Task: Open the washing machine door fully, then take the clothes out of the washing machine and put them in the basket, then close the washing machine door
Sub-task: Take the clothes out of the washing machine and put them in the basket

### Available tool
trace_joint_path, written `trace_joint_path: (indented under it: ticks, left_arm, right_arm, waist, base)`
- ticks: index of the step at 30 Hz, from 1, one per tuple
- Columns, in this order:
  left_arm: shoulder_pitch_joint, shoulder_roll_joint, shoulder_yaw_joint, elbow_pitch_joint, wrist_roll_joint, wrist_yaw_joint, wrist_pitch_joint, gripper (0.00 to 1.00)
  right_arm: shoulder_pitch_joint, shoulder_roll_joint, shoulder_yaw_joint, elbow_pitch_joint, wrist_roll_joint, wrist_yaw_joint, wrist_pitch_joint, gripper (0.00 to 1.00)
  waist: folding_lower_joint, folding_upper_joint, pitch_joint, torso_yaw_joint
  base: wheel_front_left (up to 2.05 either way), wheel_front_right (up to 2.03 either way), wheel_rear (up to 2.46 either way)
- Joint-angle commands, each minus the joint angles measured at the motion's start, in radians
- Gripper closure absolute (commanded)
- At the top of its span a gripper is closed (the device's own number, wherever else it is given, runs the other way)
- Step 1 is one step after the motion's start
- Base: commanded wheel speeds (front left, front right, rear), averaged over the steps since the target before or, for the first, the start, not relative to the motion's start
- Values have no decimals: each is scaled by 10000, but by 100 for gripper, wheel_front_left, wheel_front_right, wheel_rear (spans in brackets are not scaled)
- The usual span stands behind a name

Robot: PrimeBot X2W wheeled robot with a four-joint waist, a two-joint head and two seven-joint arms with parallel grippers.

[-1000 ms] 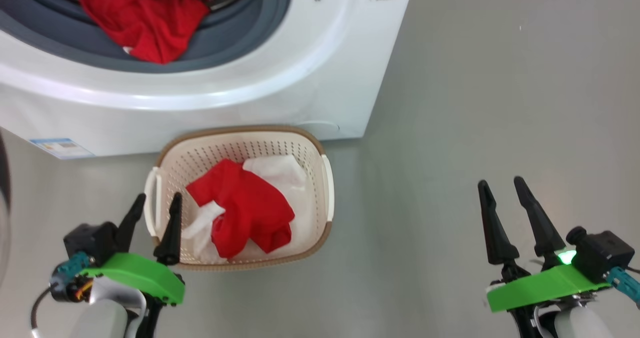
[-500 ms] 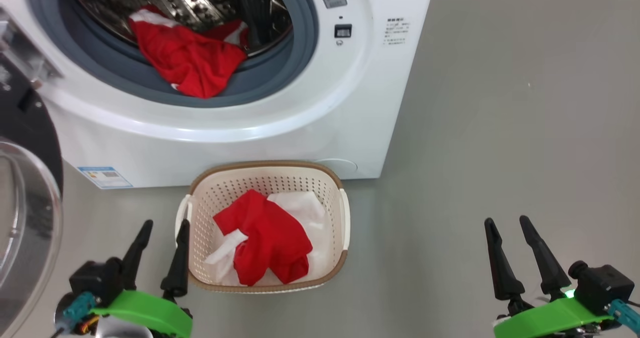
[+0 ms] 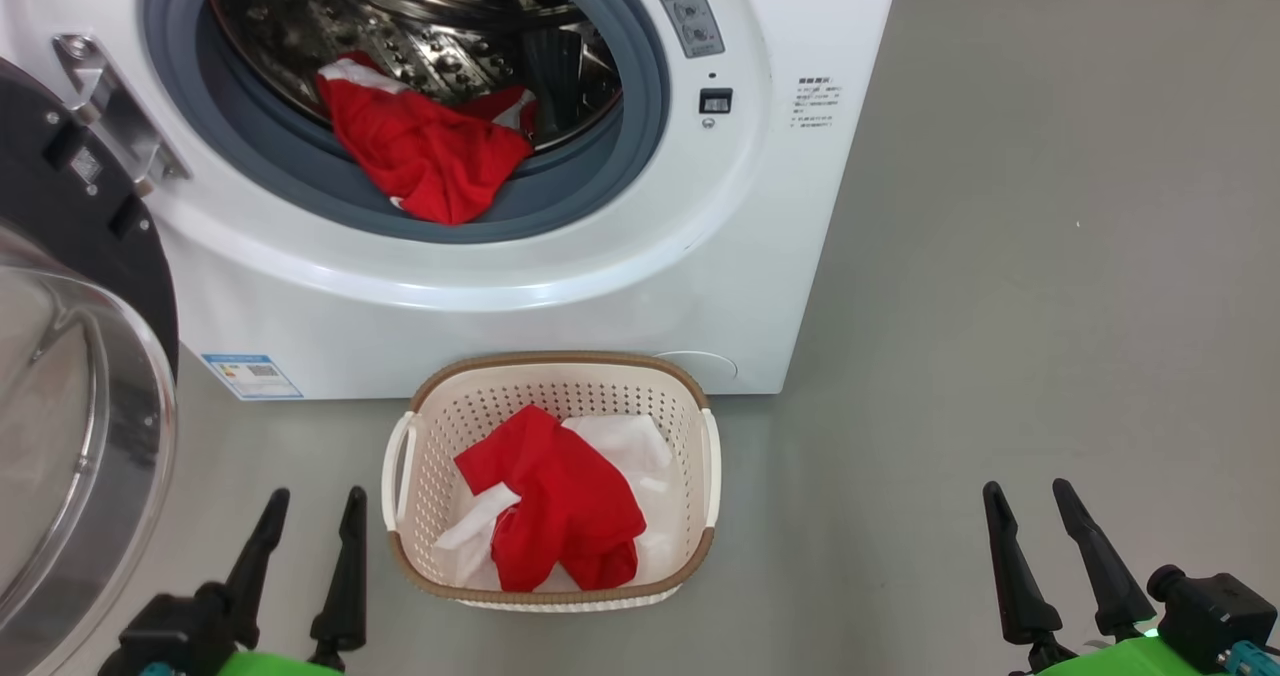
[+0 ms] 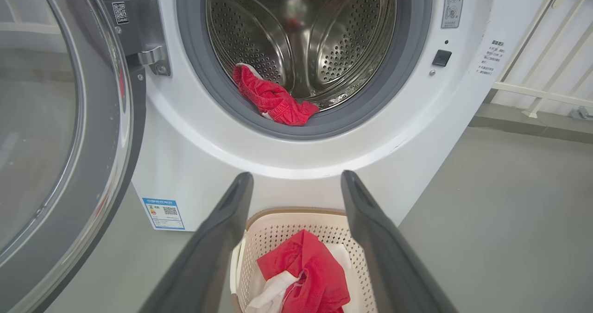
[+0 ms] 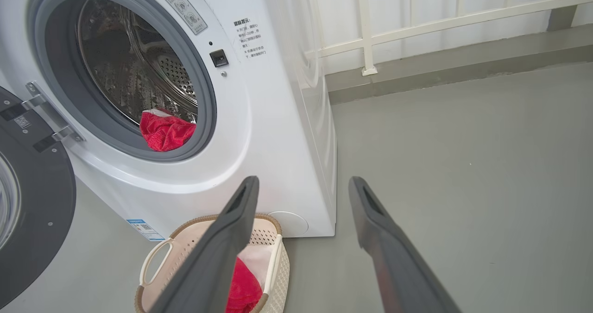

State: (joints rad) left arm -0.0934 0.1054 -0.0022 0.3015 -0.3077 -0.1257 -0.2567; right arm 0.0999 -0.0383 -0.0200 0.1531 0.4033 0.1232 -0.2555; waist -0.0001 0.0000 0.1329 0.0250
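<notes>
Washing machine door is swung wide open, far left of the basket. Its black rim and glass bowl are in view.

Left end effector sits just left of the basket, by its near-left corner. Fingers are spread wide with nothing between them, and there's a gap to the basket's handle.

Basket is on the grey floor. Inside it, a red garment lies on top of white fabric.

Washing machine stands directly behind the basket, its front panel close to the basket's far rim. A blue label sticker is on that panel, behind-left of the basket.

Up behind the basket the steel drum is exposed. A second red garment with white trim lies at its lower lip, draped onto the grey gasket.

Right end effector is well right of the basket, over the floor. Fingers are wide apart and empty.
</notes>
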Motion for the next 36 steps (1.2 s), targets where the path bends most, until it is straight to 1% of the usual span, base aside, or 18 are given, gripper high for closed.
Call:
trace_joint_path:
  ticks: [1, 10, 23, 29, 36]
  left_arm:
    - [138, 77, 423, -429, 192, -50, -51, 0]
    - [730, -131, 884, -1200, 343, -50, -51, 0]
    - [662, -179, 964, -1324, 359, -50, -51, 0]
    - [400, -167, 851, -1334, 338, -50, -51, 0]
    - [-603, 69, 451, -1120, 201, -50, -51, 0]
  right_arm:
    - [-6, -120, 186, -275, -190, 75, -63, 0]
    - [112, -120, 80, -387, -184, 75, -63, 0]
    - [-48, -120, 130, -375, -131, 75, -63, 0]
    - [-213, -120, 113, -403, -93, 75, -63, 0]
    - [-755, -120, 138, -488, -43, 75, -63, 0]
  waist:
    - [1, 0, -61, 35]
    - [1, 0, 58, 29]
    - [1, 0, 237, -4]
    - [1, 0, 453, 45]
    - [1, 0, 1069, 96]
  base:
    - [0, 0, 0]
    - [0, 0, 0]
    - [0, 0, 0]
    - [0, 0, 0]
    - [0, 0, 0]
